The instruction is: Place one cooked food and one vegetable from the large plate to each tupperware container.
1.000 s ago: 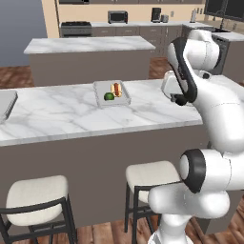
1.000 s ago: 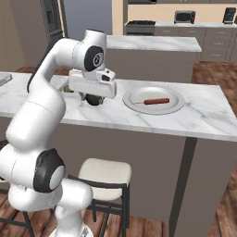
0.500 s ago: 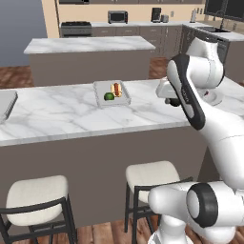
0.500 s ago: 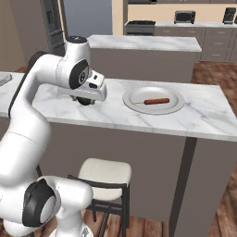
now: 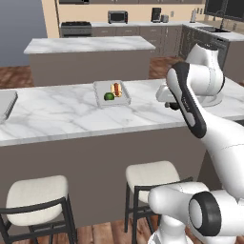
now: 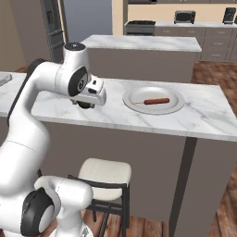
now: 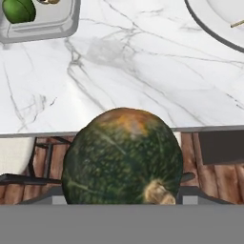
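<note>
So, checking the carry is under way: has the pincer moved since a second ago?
Yes: in the right base view the pincer, holding a green squash, has drifted left, away from the large plate.

Dark green squash (image 7: pixel 123 157), speckled, with an orange patch on top and a tan stem. Pale grey tray (image 5: pixel 112 93) holding a green vegetable (image 5: pixel 109 96) and a red-orange sausage (image 5: pixel 116 88). White counter (image 6: pixel 203 115) with grey marble veining; grey-white plate (image 6: pixel 153 99) carrying a reddish-brown sausage (image 6: pixel 156 101).

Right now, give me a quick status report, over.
Tool shut on a green squash, held above the counter edge. One tray already holds a sausage and a green vegetable. Round plate has one sausage left. Nothing blocking.
</note>
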{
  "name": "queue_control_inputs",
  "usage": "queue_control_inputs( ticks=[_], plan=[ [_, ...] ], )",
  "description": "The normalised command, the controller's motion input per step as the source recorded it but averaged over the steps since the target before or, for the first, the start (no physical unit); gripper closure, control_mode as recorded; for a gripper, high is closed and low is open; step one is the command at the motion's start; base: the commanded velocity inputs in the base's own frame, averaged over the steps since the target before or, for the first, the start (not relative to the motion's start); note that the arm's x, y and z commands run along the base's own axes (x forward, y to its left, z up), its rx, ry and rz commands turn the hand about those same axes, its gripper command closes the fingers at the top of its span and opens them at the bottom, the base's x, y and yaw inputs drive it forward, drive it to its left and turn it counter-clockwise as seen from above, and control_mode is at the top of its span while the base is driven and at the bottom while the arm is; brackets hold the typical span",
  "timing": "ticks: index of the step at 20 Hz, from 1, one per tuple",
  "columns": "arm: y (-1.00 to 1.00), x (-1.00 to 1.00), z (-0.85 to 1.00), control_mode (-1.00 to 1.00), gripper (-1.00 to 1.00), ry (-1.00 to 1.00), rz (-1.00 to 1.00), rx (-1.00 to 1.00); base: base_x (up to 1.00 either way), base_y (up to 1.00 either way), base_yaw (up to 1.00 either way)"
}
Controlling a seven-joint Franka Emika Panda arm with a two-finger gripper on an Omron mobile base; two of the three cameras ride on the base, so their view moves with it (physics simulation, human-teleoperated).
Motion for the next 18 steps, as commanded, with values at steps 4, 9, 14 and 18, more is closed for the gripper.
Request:
queue_control_inputs(
  ticks=[4, 9, 14, 18],
  plan=[
    [0.18, 0.0, 0.0, -1.0, 1.0, 0.0, -0.01, 0.0, 0.0, 0.0, 0.0],
    [0.18, 0.0, 0.0, 1.0, 1.0, -0.01, -0.02, 0.0, 0.0, 0.42, -0.02],
    [0.0, 0.0, 0.0, 1.0, 1.0, 0.0, 0.0, 0.0, 0.0, 0.78, -0.05],
    [0.0, 0.0, 0.0, 1.0, 1.0, 0.0, 0.0, 0.0, 0.0, 0.79, -0.05]
  ],
)
